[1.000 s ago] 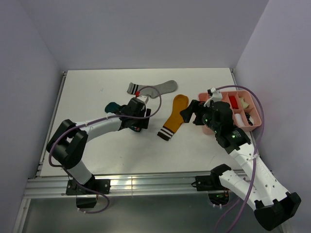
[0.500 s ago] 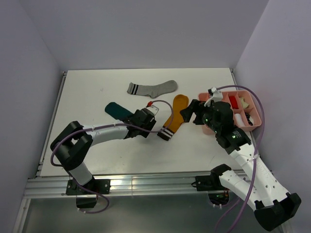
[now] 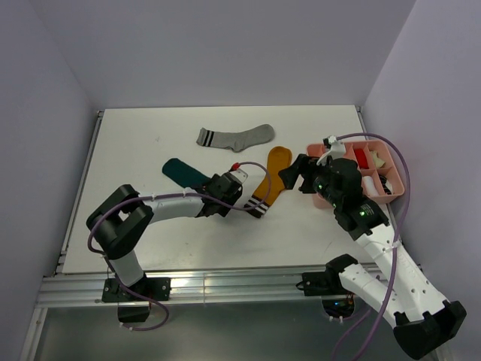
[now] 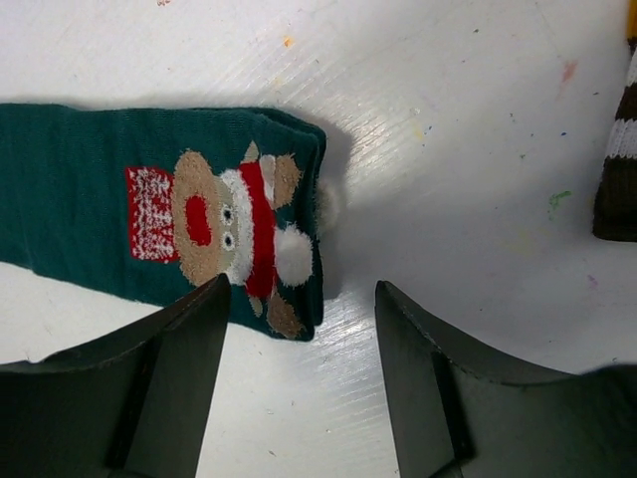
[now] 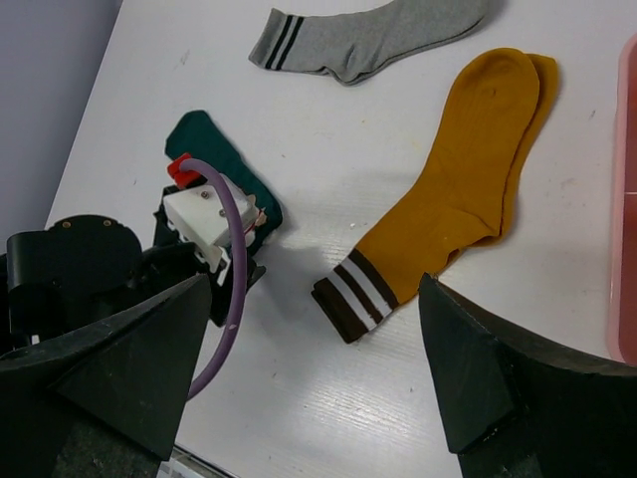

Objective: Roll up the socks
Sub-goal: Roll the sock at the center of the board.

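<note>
While nothing is held between them, the fingers of the left gripper [image 4: 299,383] are seen spread apart, low over the white table [image 3: 128,150], with bare tabletop in the gap. Just beyond the fingertips the printed end of the teal sock [image 4: 149,229] is found, lying flat. Its long axis is laid from the far left down toward the near right in the overhead view, the printed end pointing at the gripper. A cartoon figure in brown, red and white is knitted into the fine ribbed fabric, and a small fuzzy white pompom is set at the edge.

The right gripper [image 5: 314,329] is likewise held wide open and empty, raised above the table beside the pink tray [image 3: 402,180].

The mustard sock [image 5: 468,189] is laid flat between the two grippers. Its rounded toe is pointed toward the far right and its cuff, banded in brown and white, toward the near left, close to the left gripper. A slight bend is shown at the heel.

The grey sock [image 5: 378,40] is placed farther back, well apart from both grippers. Its length is run left to right, with two dark stripes at the cuff on the left and the toe on the right.

Small red and white bundles are seen in the tray's compartments.
</note>
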Tool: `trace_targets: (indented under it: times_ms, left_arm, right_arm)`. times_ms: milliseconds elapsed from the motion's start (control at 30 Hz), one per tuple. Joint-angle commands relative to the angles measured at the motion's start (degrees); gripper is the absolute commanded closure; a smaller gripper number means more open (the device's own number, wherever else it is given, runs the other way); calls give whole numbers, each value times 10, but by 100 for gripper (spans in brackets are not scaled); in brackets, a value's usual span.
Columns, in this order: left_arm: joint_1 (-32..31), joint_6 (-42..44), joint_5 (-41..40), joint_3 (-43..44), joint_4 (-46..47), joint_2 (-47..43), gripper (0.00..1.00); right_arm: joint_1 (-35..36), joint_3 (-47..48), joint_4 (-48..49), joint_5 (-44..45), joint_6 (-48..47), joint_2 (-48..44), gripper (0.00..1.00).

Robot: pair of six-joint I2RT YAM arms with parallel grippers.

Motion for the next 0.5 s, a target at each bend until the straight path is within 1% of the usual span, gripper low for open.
trace_targets:
  times_ms: [0, 300, 467]
  left_arm:
    - [-6, 8, -17, 0, 12, 11, 35]
    - [-8, 8, -28, 0, -9, 21, 40]
    - [-9, 16, -40, -3, -13, 27, 41]
  right_arm:
    - [-3, -5, 26, 6, 9, -12, 9]
    - [-3, -8, 30, 6, 10, -12, 9]
    - [-3, -13, 34, 4, 11, -15, 9]
